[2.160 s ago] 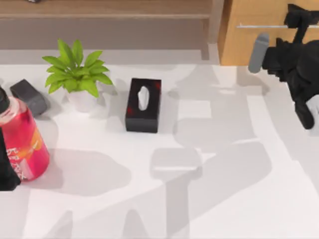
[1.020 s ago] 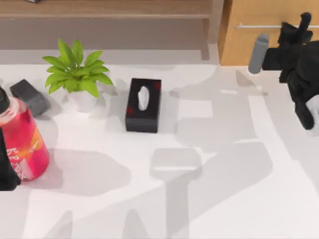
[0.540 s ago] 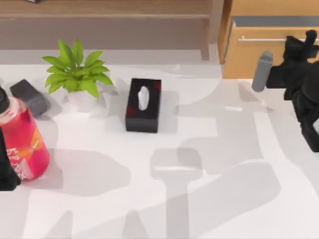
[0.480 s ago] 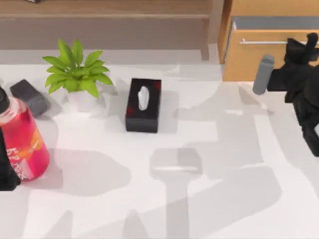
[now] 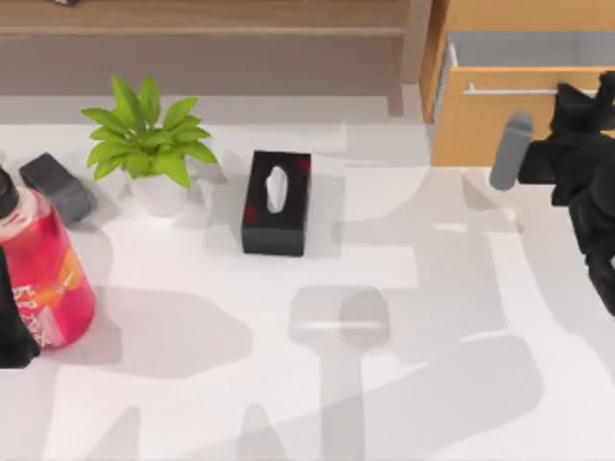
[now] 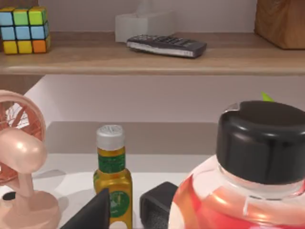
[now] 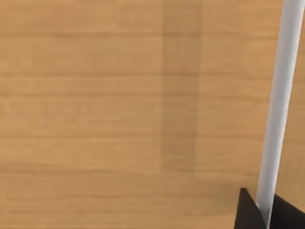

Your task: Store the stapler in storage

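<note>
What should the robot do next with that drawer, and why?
Probably keep pulling a bit more. The right gripper is at the silver handle of the drawer, which is only partly out, showing a narrow strip of its inside. The stapler sits far off at the table's left, by the left gripper.

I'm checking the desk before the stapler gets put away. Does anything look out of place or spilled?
Nothing is spilled or toppled. The drawer at the table's back right stands partly open, with the right hand at its handle.
</note>
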Controlling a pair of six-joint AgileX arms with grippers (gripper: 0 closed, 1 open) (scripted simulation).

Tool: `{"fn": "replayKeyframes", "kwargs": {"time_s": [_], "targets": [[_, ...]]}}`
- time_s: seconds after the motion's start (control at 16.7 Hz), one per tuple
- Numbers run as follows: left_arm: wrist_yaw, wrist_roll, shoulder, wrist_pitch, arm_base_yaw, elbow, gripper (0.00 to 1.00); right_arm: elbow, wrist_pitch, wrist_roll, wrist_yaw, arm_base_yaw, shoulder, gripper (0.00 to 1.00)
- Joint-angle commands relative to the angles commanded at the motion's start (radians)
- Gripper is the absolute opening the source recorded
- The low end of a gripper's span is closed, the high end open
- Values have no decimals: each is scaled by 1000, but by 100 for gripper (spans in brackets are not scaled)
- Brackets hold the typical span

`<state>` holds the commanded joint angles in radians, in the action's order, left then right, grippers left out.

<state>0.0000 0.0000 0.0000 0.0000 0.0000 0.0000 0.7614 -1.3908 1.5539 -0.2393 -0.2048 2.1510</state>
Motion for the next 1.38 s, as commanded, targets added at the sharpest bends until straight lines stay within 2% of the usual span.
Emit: {"fn": "replayKeyframes", "kwargs": {"time_s": [0.42, 0.84, 1.2, 1.38], "targets": [[0, 0, 0, 0, 0, 0, 100, -231, -126, -1, -32, -38, -72, 0], [0, 0, 0, 0, 0, 0, 100, -259, -157, 1, -46, -47, -89, 0], [0, 0, 0, 0, 0, 0, 100, -456, -293, -1, -102, -104, -141, 0], [0, 0, 0, 0, 0, 0, 100, -489, -320, -2, -114, -115, -154, 0]]}}
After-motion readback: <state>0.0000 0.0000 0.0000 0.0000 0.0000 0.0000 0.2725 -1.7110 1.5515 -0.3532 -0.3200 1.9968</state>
